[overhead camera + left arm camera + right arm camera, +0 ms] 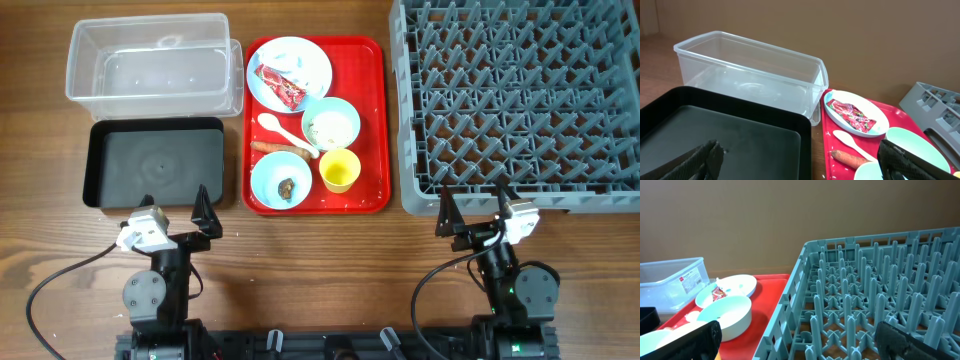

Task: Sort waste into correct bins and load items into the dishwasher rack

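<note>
A red tray (375, 120) holds a pale blue plate (305, 58) with a red wrapper (282, 87), a mint bowl (352, 115), a white spoon (285, 130), an orange carrot piece (280, 149), a blue bowl (262, 175) with a brown lump (287, 187), and a yellow cup (339, 170). The clear tub (150, 60) and black tray (155, 165) lie left of it and the grey rack (520, 100) lies right. My left gripper (176, 200) is open and empty at the black tray's near edge (800, 159). My right gripper (473, 198) is open and empty at the rack's near edge (800, 340).
White rice grains are scattered on the red tray around the carrot piece (850, 158) and spoon (850, 141). Bare wooden table runs along the front, between and around the two arm bases. The tub, black tray, red tray and rack stand close side by side.
</note>
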Controlling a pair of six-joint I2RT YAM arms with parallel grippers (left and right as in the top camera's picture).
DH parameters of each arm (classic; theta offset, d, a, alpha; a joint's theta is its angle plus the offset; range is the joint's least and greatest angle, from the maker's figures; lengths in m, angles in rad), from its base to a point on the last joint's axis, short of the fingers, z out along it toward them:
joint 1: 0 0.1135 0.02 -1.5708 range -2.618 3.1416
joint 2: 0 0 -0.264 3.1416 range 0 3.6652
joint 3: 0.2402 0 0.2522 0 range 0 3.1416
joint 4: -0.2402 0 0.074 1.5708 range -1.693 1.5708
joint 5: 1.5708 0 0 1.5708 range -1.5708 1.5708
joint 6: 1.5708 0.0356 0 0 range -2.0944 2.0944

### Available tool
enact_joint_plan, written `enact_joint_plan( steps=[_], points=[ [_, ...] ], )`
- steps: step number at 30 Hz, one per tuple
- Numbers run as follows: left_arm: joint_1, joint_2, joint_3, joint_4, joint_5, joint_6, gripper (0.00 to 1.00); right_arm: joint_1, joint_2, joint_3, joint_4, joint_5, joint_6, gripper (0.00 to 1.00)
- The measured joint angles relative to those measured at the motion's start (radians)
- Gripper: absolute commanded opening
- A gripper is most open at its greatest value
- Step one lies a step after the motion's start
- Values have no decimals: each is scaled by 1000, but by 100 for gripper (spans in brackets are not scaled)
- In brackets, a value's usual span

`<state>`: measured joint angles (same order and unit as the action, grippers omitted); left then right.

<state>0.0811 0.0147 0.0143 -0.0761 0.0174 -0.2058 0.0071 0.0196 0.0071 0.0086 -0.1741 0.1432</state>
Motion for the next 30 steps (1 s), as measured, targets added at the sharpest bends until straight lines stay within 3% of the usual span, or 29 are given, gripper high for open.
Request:
enact_joint_plan(
  steps=[30],
  points=[
    [0, 0, 0, 0, 0, 0, 100, 0, 0, 0, 0, 39, 0, 100]
  ],
)
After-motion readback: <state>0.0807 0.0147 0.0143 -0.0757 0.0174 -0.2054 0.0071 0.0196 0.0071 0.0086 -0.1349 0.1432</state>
